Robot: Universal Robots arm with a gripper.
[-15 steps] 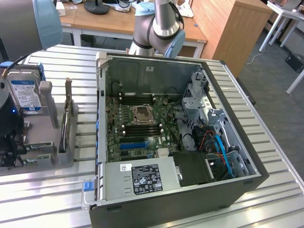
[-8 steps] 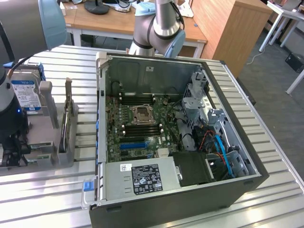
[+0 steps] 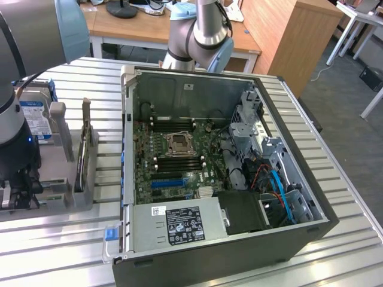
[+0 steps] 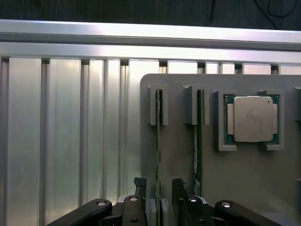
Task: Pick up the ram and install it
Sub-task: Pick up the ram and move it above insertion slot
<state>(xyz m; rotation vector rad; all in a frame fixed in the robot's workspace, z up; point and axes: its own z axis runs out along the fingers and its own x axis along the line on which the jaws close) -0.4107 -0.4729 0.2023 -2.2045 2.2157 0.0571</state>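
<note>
- The ram (image 4: 159, 141) is a long, thin green stick. It stands on its thin edge in a grey holder (image 4: 244, 179).
- The holder sits on the ribbed metal worktop (image 4: 61, 141).
- A second stick (image 4: 198, 141) stands just beside the ram in its own slot. A square silver chip (image 4: 253, 118) lies in the holder on the far side of that stick.
- The tool (image 4: 159, 187) is low over the holder. Its two dark fingers (image 4: 178, 188) are apart, one on each side of the ram. A little gap shows on each side, so I think it is not squeezing yet.
- The open computer case (image 3: 239, 78) lies on the worktop, well apart from the holder. The long black memory slots (image 3: 176, 161) on its board look empty, so the ram is not put in yet.
- I think the ram is very light and stiff, but easy to break. It could snap if it is bent or twisted.
- Its flat sides look smooth, so it may slip in a loose hold.
- The best place to hold looks like the two flat sides, near the middle of the top edge, so it stays level and does not tip.
</note>
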